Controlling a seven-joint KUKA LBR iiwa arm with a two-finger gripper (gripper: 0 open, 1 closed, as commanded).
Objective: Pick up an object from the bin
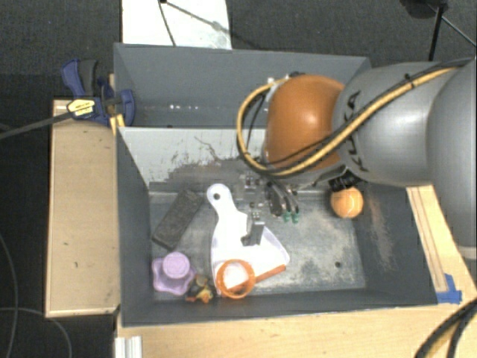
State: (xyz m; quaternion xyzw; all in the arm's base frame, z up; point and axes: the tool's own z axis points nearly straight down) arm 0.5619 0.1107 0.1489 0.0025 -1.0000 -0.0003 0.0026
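Note:
My gripper [253,233] hangs under the arm's orange cover, low over the middle of the bin. It is right above a flat white paddle-shaped board [229,233] with a round handle end that points to the back. An orange ring with a short handle [237,277] lies on the board's front end. A small orange ball [346,202] rests to the right of the gripper, near the bin's right wall.
A dark grey block [174,218] lies at an angle on the left of the bin floor. A purple lidded piece [173,272] sits at the front left, with a small dark and yellow bit [199,294] beside it. The arm covers the bin's back right.

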